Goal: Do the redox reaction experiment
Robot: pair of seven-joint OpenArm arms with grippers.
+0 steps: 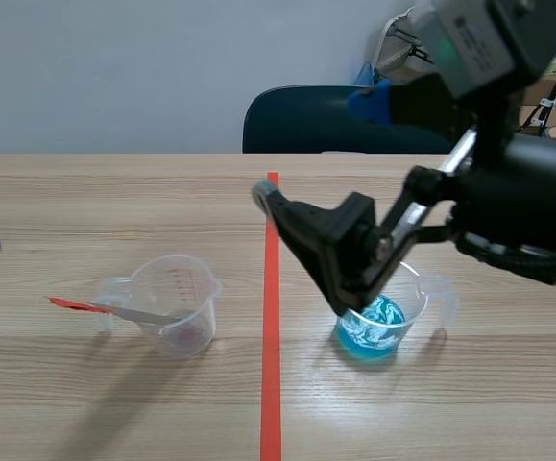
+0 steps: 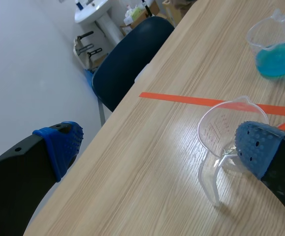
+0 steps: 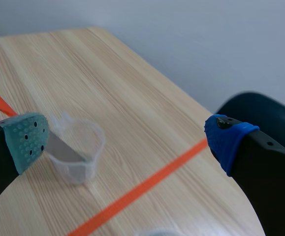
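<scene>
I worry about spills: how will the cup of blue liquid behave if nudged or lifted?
The cup looks like thin clear plastic, so it is probably light and easy to slide. The blue liquid fills only its bottom, likely steadying it somewhat, though it may slosh when lifted.

Table: we note a light wood-grain table (image 1: 114,192).
Tape mark: one orange-red line (image 1: 272,336) runs down its middle.
Left of line: we see a clear measuring cup (image 1: 177,303), upright.
Right of line: we see a cup of blue liquid (image 1: 383,336), upright, well apart from the first.
</scene>
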